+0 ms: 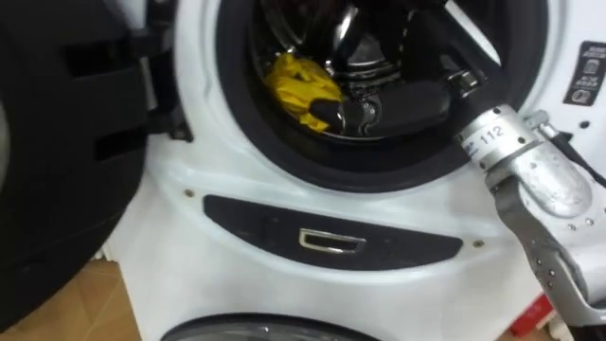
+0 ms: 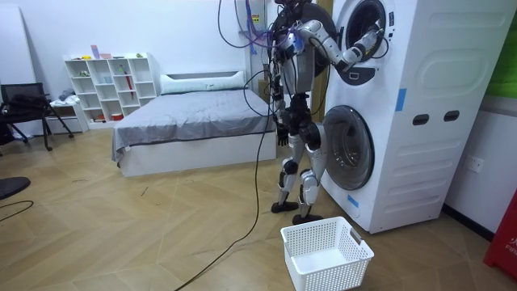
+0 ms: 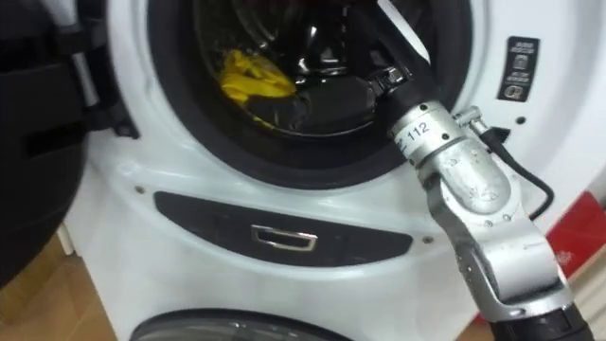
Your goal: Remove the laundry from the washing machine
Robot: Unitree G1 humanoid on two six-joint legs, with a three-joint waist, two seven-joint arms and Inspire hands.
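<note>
A yellow cloth (image 1: 298,87) lies in the drum of the upper washing machine (image 1: 398,204), left of centre behind the dark door seal. My right arm reaches in from the lower right, and my right hand (image 1: 355,111) sits dark inside the drum against the cloth's lower right edge. Its grip is lost in the dark drum. The same yellow cloth (image 3: 248,76) and right hand (image 3: 322,102) show in the right eye view. In the room view I stand close before the stacked machines (image 2: 420,113), my left hand (image 2: 282,136) hanging at my side.
The upper machine's open dark door (image 1: 57,142) hangs at my left. A white laundry basket (image 2: 327,255) stands on the wood floor by my feet. The lower machine's round door (image 2: 346,147) is below. A bed (image 2: 194,125) and shelf (image 2: 109,85) lie behind me.
</note>
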